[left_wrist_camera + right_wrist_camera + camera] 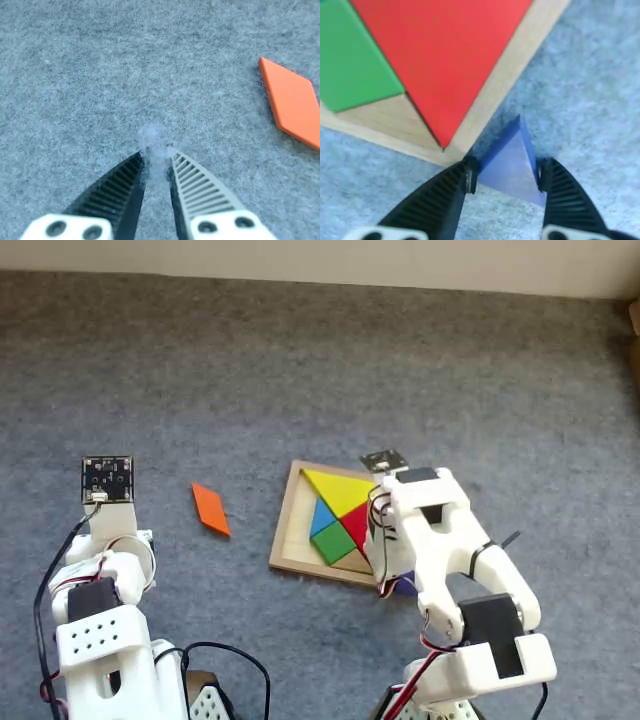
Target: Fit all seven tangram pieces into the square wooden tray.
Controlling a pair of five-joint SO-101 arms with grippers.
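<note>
Triangle (pixel 512 167), flat violet-blue, lies between right hand's open jaws; left hand (pixel 157 160) barely parted, empty.

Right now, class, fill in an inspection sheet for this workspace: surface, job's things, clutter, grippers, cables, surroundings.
Surface: grey carpet, flat.
Job's things: wooden tray holds yellow piece, sky-blue piece, green piece and red piece; orange parallelogram lies on the carpet apart from the tray; blue triangle lies on the carpet by a tray corner.
Clutter: nothing seen.
Grippers: left gripper low over bare carpet, jaws a narrow gap apart, empty; right gripper part open around the blue triangle.
Cables: wires along both arms; black cable looped on the carpet by the left arm's base.
Surroundings: pale wall strip along the far edge.
</note>
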